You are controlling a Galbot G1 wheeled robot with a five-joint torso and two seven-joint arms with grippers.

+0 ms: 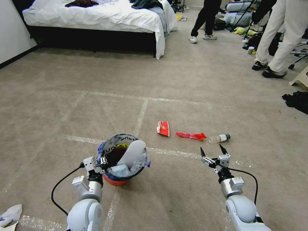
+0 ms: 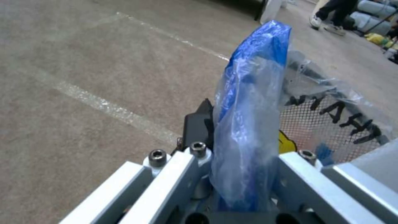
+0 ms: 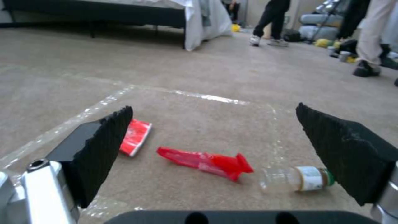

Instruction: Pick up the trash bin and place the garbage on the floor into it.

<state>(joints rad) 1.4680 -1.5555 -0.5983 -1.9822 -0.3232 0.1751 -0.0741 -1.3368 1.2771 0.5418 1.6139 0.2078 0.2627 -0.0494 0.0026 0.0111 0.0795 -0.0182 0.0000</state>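
Left gripper [image 1: 102, 161]: clamping the bagged rim of the trash bin [image 1: 123, 160], holding it just above the carpet
Bin contents: white foam piece [image 1: 133, 153] sticking up inside
Right gripper [image 1: 211, 151]: hovering with fingers spread wide, holding nothing
Garbage: red-white wrapper [image 3: 136, 137], red wrapper [image 3: 207, 161] and green-capped bottle [image 3: 296, 179] lying in a row just ahead of it

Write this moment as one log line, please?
left gripper: shut on trash bin rim | right gripper: open, empty, near floor | ahead: red wrapper, bottle
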